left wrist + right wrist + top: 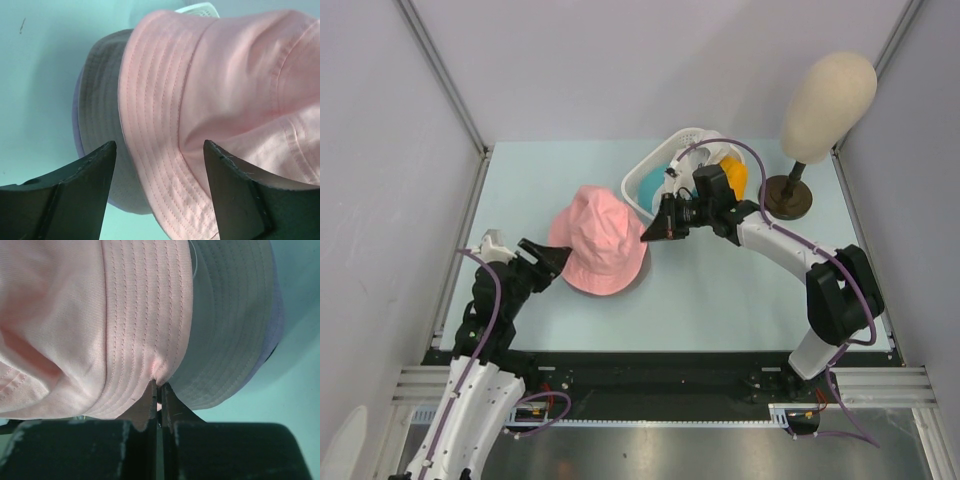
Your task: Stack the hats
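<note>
Hats sit stacked left of centre on the table (720, 290): the pink hat (595, 245) lies crown-up on the grey hat, which has the lavender hat (97, 125) under it. The right end effector (159, 390) is clenched on the pink brim. The left end effector (552, 262) stands released just beside the opposite brim. The teal hat (652, 185) and the orange hat (735, 175) lie in the white basket (635, 185) behind.

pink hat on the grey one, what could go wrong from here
1. The right end effector is shut on the brim edge of the pink hat. Pulling back without opening could drag it off the grey hat.
2. The left end effector stands open right at the brim on the opposite side. A forward move could snag or shove the hats.
</note>
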